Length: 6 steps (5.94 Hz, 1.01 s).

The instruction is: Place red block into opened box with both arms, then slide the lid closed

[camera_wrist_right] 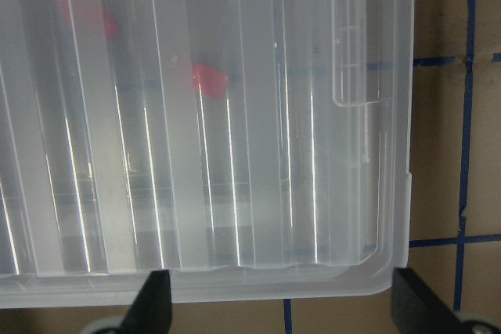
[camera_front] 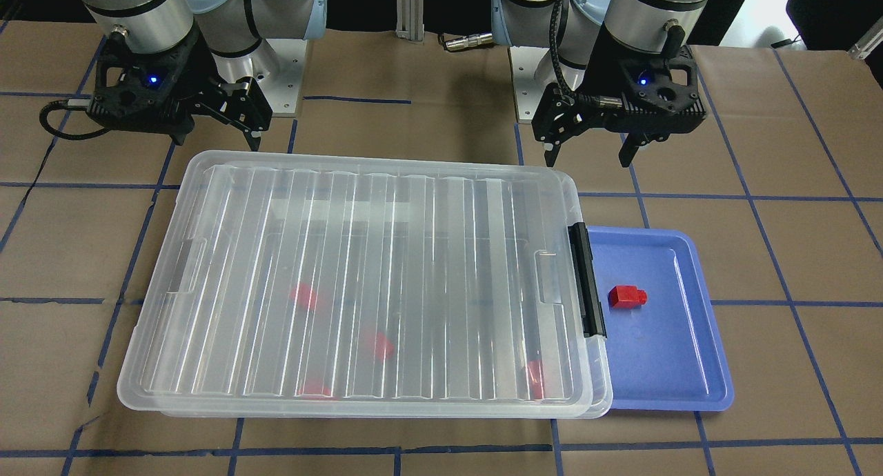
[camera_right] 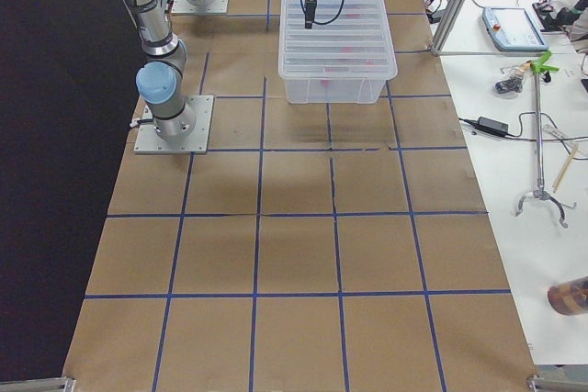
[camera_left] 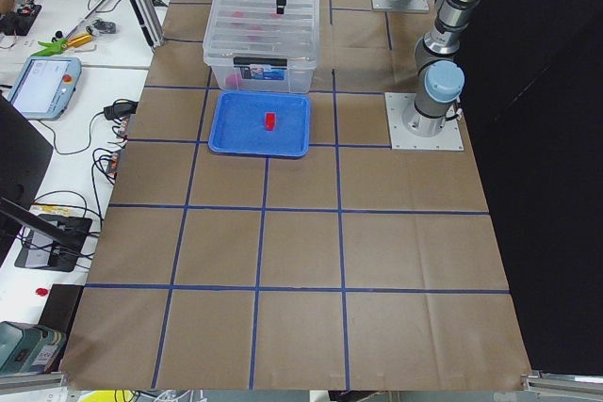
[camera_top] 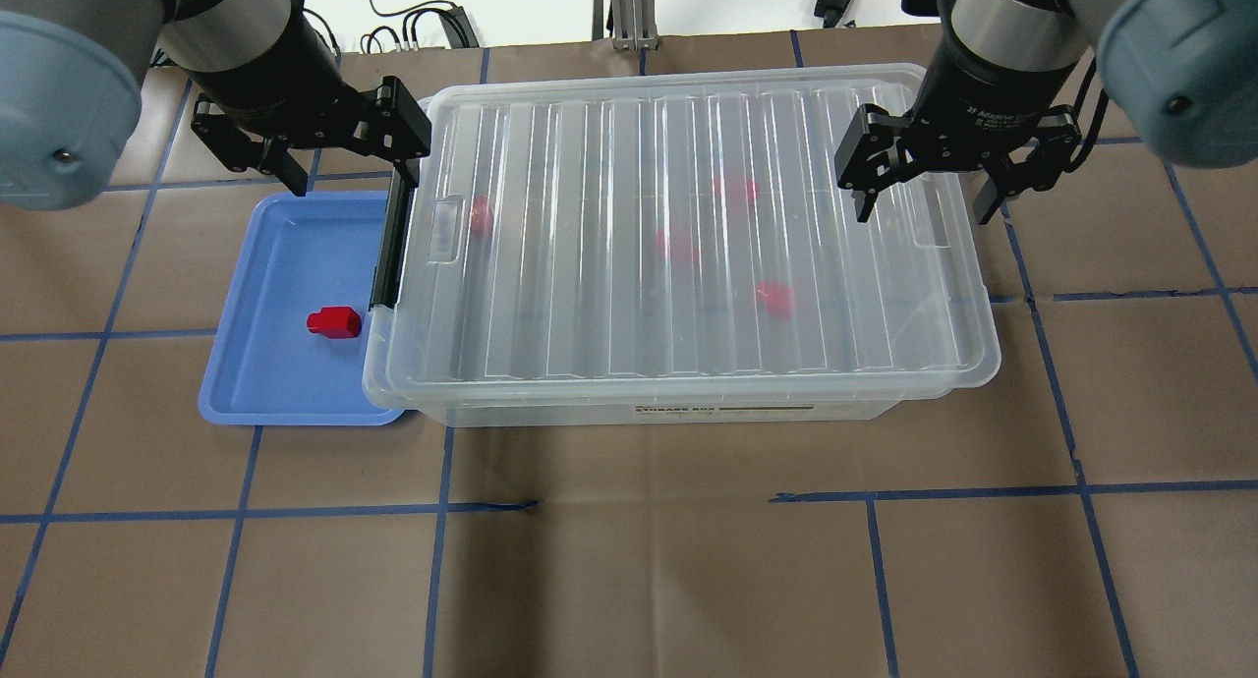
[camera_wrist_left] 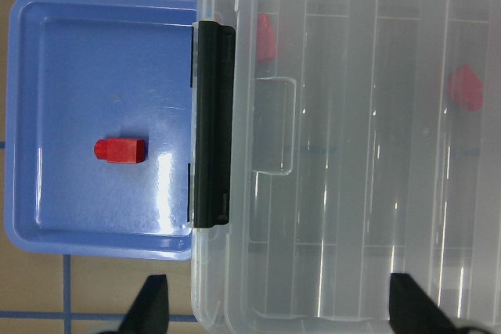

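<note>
One red block (camera_front: 626, 296) (camera_top: 334, 321) (camera_wrist_left: 120, 150) lies on its side in the blue tray (camera_front: 690, 365) (camera_top: 256, 383). The clear box (camera_top: 688, 413) stands beside the tray, its black latch bar (camera_front: 586, 279) (camera_wrist_left: 213, 123) at the tray end. The ribbed lid (camera_front: 372, 255) (camera_top: 639, 226) rests on top and covers nearly the whole box. Several red blocks (camera_front: 379, 345) show blurred through the lid. My left gripper (camera_top: 344, 157) (camera_front: 590, 152) (camera_wrist_left: 282, 310) hangs open above the latch end. Over the opposite end, my right gripper (camera_top: 924, 201) (camera_front: 217, 134) (camera_wrist_right: 286, 310) is also open and holds nothing.
Brown paper with a blue tape grid (camera_top: 629, 506) covers the table. The arm bases (camera_front: 283, 69) stand behind the box. A side bench with a teach pendant (camera_left: 38, 87), cables and tools runs along the far edge.
</note>
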### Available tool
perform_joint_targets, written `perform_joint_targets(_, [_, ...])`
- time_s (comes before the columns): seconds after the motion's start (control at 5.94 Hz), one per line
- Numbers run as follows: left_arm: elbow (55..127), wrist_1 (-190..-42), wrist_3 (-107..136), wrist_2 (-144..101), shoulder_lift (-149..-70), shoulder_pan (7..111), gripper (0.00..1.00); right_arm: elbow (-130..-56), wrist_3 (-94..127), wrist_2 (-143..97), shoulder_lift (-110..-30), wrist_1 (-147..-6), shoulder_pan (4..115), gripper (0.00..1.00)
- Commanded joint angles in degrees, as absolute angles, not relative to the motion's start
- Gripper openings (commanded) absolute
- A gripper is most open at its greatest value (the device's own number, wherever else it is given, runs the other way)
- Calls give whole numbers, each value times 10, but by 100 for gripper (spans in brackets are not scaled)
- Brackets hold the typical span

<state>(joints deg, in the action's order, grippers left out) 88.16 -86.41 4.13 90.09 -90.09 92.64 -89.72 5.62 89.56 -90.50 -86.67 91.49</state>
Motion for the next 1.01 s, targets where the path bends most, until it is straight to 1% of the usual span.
perform_joint_targets(0.0, [882,-864,41,901,-900,926,98,-893,56,896,-903,-867,911,100])
perform_joint_targets(0.67, [882,-863,40,900,-898,926,98,-893,52,897,-902,-869,910,100])
perform_joint_targets(0.84, [882,-864,40,901,-898,926,98,-896,30,911,-900,-878,893,100])
